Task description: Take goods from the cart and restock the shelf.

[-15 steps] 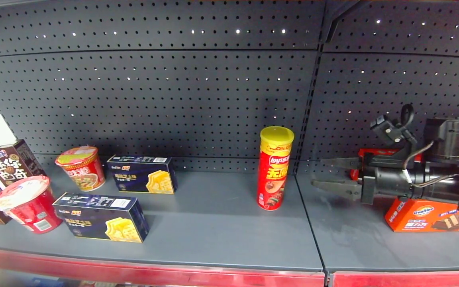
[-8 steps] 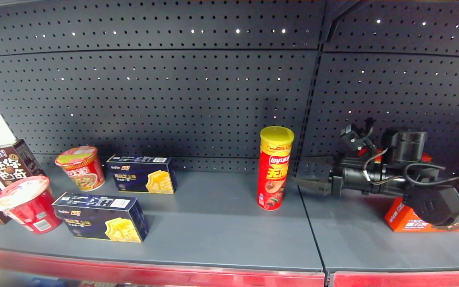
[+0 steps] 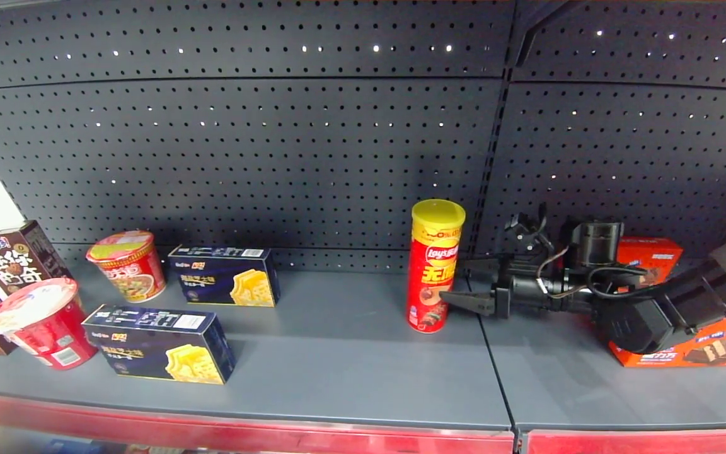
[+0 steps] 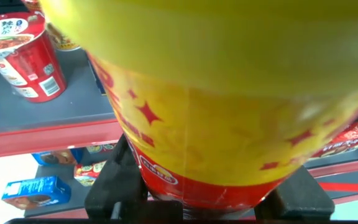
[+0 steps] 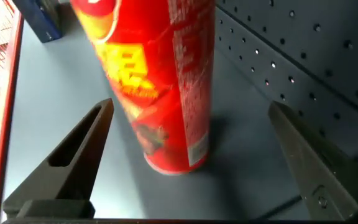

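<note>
Can (image 3: 437, 265) stands upright on the shelf (image 3: 338, 353), long axis vertical; right gripper (image 3: 454, 279) just right of it, level with its lower half, spread wide, empty, can dead ahead between the fingers; left gripper (image 4: 210, 194) clasps a cup (image 4: 229, 93).

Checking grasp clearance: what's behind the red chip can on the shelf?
The perforated back panel rises behind the chip can, with bare shelf alongside. The strip of shelf directly behind the can is hidden by the can itself.
</note>
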Motion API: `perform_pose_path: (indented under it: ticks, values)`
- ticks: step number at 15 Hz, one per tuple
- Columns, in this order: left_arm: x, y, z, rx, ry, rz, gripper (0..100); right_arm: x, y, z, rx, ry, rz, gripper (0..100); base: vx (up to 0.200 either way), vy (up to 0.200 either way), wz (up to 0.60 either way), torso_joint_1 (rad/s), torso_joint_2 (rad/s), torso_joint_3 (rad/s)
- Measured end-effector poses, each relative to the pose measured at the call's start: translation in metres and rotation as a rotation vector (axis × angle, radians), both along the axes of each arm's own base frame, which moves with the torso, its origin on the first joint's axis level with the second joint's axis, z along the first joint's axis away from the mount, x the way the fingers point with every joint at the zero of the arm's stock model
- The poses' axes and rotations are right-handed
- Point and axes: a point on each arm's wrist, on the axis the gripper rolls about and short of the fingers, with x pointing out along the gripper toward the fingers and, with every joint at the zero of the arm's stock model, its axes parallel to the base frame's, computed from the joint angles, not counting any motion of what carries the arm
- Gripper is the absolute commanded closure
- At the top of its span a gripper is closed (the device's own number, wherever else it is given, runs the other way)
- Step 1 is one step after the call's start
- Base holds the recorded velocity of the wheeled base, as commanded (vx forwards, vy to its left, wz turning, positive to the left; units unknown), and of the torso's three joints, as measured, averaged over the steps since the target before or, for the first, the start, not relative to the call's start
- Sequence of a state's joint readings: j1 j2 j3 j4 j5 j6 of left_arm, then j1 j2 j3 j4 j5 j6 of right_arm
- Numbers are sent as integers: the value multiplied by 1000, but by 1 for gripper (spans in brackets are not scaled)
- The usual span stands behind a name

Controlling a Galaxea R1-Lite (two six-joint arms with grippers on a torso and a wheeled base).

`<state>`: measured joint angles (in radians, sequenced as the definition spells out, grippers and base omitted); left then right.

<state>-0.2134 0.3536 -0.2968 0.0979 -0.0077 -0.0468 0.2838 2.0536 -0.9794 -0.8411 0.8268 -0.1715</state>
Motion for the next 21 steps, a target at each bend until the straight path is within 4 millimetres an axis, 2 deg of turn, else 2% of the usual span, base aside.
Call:
perform_pose_path:
  ticks: [14, 15, 18, 21]
  values:
    - [-3, 1, -14, 2, 11, 7, 100, 18, 43, -18, 16, -2, 80, 0, 0, 0, 0, 0, 0, 0]
    - [-3, 1, -14, 2, 10, 6, 100, 19, 44, -18, 19, -8, 83, 100, 0, 0, 0, 0, 0, 0]
    - [-4, 1, -15, 2, 10, 6, 100, 18, 46, -20, 24, 1, 76, 100, 0, 0, 0, 0, 0, 0]
    - [-4, 1, -15, 2, 6, 7, 100, 10, 49, -7, 35, -7, 77, 100, 0, 0, 0, 0, 0, 0]
